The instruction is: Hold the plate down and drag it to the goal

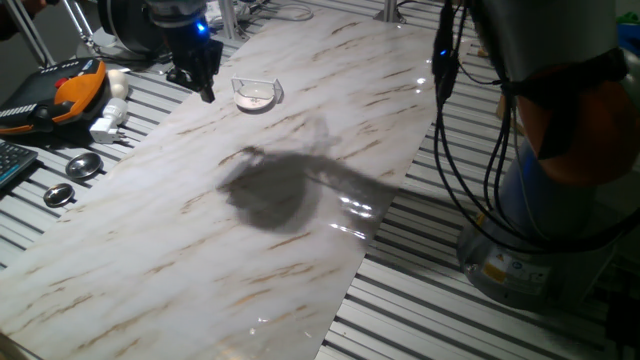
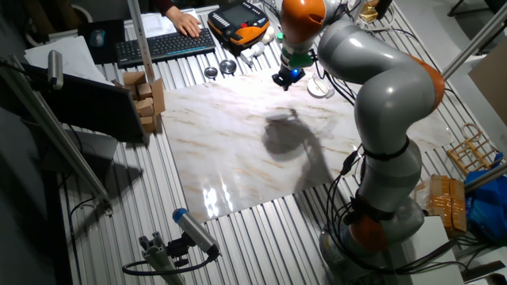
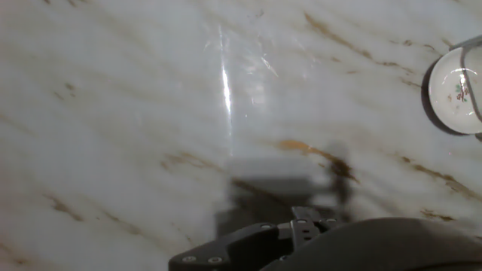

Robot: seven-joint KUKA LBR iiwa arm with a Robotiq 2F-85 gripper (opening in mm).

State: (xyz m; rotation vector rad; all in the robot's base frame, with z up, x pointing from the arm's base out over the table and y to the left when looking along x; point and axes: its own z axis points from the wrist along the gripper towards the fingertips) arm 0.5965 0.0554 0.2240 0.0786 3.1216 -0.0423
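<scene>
The plate (image 1: 255, 97) is a small white dish at the far side of the marble board (image 1: 230, 240). It lies within the low clear walls of the goal (image 1: 277, 87), a transparent bracket. My gripper (image 1: 207, 95) hangs just left of the plate, a short gap away, not touching it, with its tip well above the board. Its black fingers look closed together with nothing between them. In the other fixed view the gripper (image 2: 285, 79) is left of the plate (image 2: 321, 89). In the hand view the plate (image 3: 454, 92) is at the right edge, showing brownish specks.
Two grey metal discs (image 1: 83, 165) (image 1: 58, 195) lie on the slatted table left of the board. An orange-black pendant (image 1: 72, 85) and white parts (image 1: 112, 112) sit behind them. The arm's base (image 1: 560, 190) and cables (image 1: 447, 110) stand at right. Cardboard boxes (image 2: 147, 95) are also there.
</scene>
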